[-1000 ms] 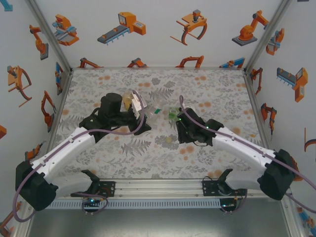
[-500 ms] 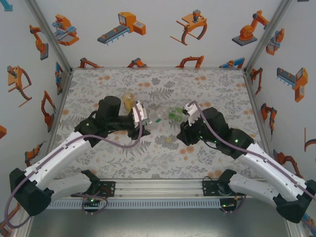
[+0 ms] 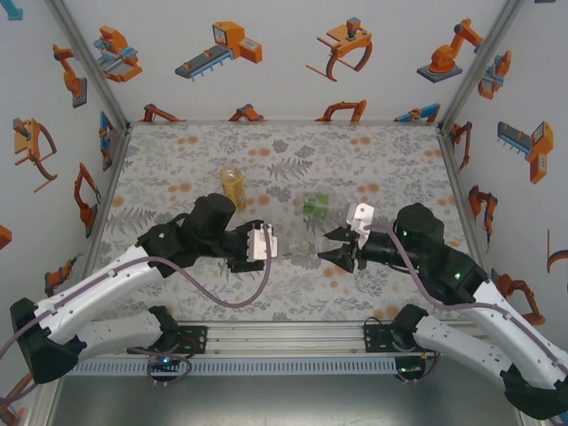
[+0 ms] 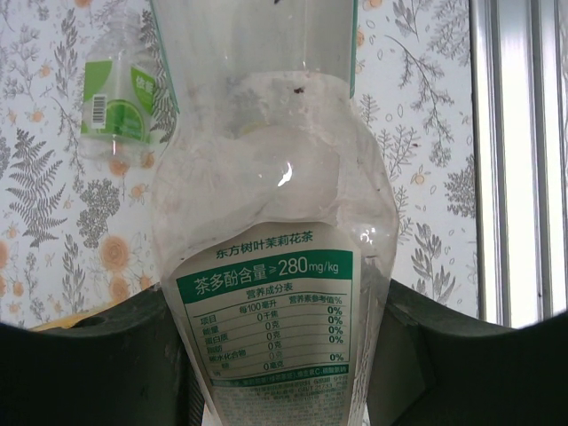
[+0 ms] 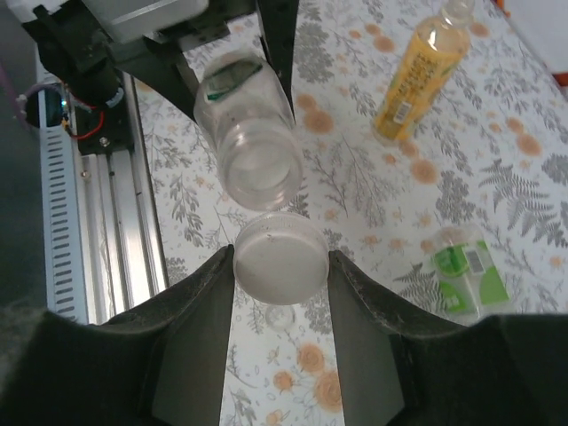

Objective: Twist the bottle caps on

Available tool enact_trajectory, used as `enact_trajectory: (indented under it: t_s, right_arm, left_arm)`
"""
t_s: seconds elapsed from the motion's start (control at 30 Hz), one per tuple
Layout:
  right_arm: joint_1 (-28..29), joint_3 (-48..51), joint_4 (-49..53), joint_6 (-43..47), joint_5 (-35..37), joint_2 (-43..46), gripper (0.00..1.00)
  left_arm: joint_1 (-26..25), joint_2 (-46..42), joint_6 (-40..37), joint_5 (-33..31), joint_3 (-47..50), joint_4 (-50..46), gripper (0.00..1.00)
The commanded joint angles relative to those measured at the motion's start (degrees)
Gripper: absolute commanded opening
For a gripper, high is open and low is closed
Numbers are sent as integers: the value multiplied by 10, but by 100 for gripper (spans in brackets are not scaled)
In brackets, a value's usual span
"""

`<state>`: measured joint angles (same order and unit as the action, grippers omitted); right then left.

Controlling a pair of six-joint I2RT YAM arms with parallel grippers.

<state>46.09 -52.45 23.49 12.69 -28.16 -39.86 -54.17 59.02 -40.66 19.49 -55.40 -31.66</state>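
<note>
My left gripper (image 3: pixel 271 244) is shut on a clear bottle (image 4: pixel 271 204) with a green and white label, holding it near its base. The bottle points sideways, its open mouth (image 5: pixel 259 169) toward my right gripper (image 3: pixel 342 248). My right gripper (image 5: pixel 281 266) is shut on a white bottle cap (image 5: pixel 281 257), held flat-side toward the camera just short of the mouth, with a small gap between them. A small pale cap (image 5: pixel 281 316) lies on the table below the held one.
A bottle of yellow liquid (image 3: pixel 232 185) stands at the back left of the floral table (image 3: pixel 390 160). A crumpled clear bottle with a green label (image 3: pixel 315 206) lies near the middle. The metal rail (image 3: pixel 284 337) runs along the near edge.
The left arm pulled back toward the near edge, the right one rose, and both turned to face each other. The left one brought the clear bottle away from the yellow bottle and laid it sideways; the right one now points left.
</note>
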Motion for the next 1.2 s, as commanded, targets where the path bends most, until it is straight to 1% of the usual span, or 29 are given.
enact_trajectory:
  t_s: [0.0,0.2,0.5,0.67,0.87,1.07,1.17]
  right_arm:
    - [-1,7,-33,32,-58,-7,17]
    - [-1,13,-35,47,-91,-15,16]
    - [-1,19,-64,35,-94,-33,16]
    - [0,19,-84,27,-96,-44,16]
    - [0,18,-85,27,-92,-53,15]
    - [0,17,-77,28,-64,-57,15]
    - [1,12,-73,28,-68,-60,15]
  left_arm:
    - [-7,2,-22,-23,-11,-21,0]
    - [-8,18,-24,-17,-10,-13,0]
    - [-8,11,-24,4,-7,-13,0]
    - [-9,7,-25,2,-6,-15,0]
    - [-8,1,-25,11,-5,-14,0]
    - [-8,-5,-28,13,-5,-15,0]
    - [-8,-4,-28,17,-5,-15,0]
